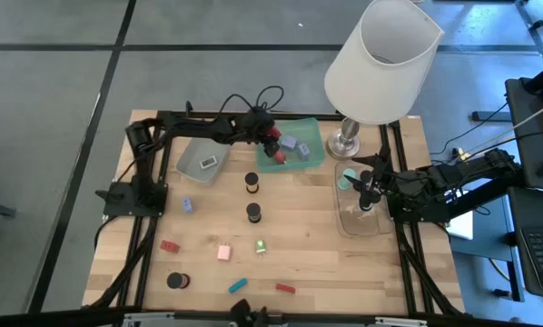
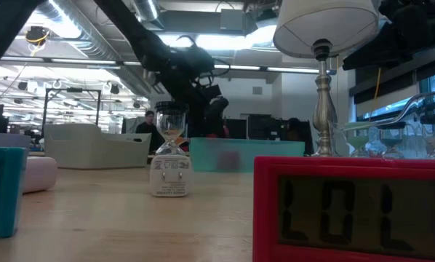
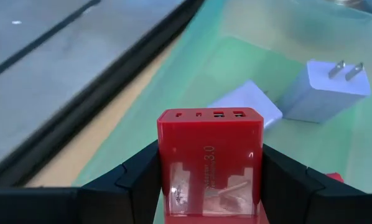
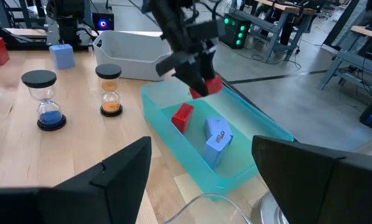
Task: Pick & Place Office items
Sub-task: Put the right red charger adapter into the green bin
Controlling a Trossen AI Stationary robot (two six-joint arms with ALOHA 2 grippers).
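Note:
My left gripper (image 1: 271, 138) hangs over the left end of the green tray (image 1: 310, 162), shut on a red charger block (image 3: 209, 155). From the right wrist view, the block (image 4: 206, 84) shows clear above the tray. Inside the tray lie another red block (image 4: 182, 116) and two pale blue plugs (image 4: 217, 140). My right gripper (image 4: 201, 180) waits open over the clear tray (image 1: 355, 218), nothing between its fingers. Loose items rest on the wood: two black-capped sand timers (image 1: 252, 184) (image 1: 253, 213), a pink block (image 1: 224, 252), a red block (image 1: 169, 246) and a teal bar (image 1: 238, 285). My left gripper pinches the red charger block by its two opposite side faces (image 3: 166, 163) between its two fingers (image 3: 136, 180). The fingers slant down, coming from the table's left. The block is lifted clear above the green tray, its port face pointing away from the wrist.
A tall white-shaded lamp (image 1: 380, 59) stands at the far right, its metal base (image 1: 346, 141) beside the green tray. A grey tray (image 1: 203, 162) holding one small piece sits left of the green one. More pieces lie near the front edge, among them a red bar (image 1: 284, 288).

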